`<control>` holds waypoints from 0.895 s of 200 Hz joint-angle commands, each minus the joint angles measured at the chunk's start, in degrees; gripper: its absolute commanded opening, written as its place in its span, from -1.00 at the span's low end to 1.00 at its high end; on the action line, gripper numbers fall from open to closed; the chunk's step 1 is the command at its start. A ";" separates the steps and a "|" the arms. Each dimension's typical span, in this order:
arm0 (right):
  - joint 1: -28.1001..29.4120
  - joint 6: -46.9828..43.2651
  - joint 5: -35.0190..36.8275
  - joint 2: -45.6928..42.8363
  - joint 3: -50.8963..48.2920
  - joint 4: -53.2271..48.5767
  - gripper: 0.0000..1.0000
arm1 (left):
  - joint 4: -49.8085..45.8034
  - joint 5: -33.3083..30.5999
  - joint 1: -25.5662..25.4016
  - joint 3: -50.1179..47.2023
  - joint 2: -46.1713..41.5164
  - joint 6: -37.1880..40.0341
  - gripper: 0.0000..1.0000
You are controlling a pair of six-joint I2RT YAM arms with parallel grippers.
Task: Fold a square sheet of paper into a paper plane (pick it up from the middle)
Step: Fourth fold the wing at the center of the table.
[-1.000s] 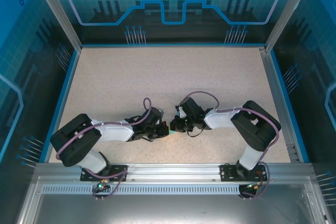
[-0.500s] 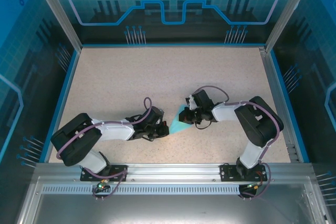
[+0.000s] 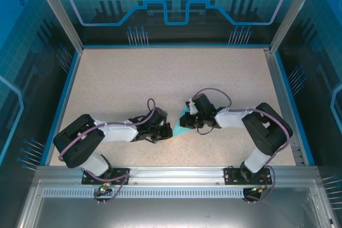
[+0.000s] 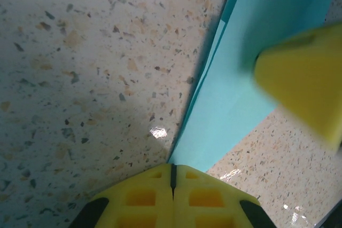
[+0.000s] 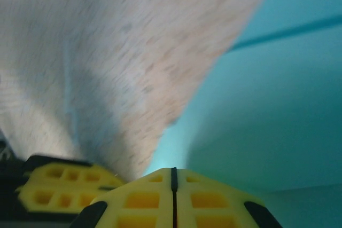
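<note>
- Lying low over the near middle of the table (image 3: 160, 78), we list the sheet of paper (image 3: 180, 127): light blue, folded to a small wedge, set between the two grippers.
- Left gripper (image 3: 170, 131): reaches in from the left to the sheet's near-left tip. In its wrist view the yellow fingers (image 4: 144, 198) are pressed together with only a hairline seam between them. The narrow end of the paper (image 4: 235, 89) runs straight into that seam, so we enter it as clamped on the sheet.
- Sheet, left wrist view: we count two layers along its left edge. It widens toward the far right and throws a shadow on the speckled surface.
- Right gripper (image 3: 185, 120): comes in from the right, at the sheet's far-right side. Its wrist view is blurred, yet we make out the fingers (image 5: 214, 198) closed to a thin line. The paper (image 5: 267, 105) curves up from that line, but we enter this one as sliding shut over the sheet to press the fold, not clamped on it.
- Neighbouring finger (image 4: 302, 78): one yellow tip of the right gripper, seen over the sheet from the left wrist. We cannot tell from there whether it touches.
- Table: beige, speckled, edged in blue.
</note>
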 commanded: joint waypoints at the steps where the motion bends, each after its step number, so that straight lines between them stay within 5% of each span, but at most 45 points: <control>1: 2.84 2.63 1.08 0.40 -0.49 1.87 -0.85 | -10.64 1.37 -0.23 -1.64 3.54 1.40 -1.00; 92: 0.53 -0.52 1.71 5.72 1.20 -1.48 -0.86 | -11.78 1.45 -0.29 -1.85 3.40 1.18 -1.00; 179: -19.08 -6.34 -1.29 8.46 2.40 -1.91 -0.86 | -12.13 2.37 -0.26 -2.26 4.21 2.03 -1.00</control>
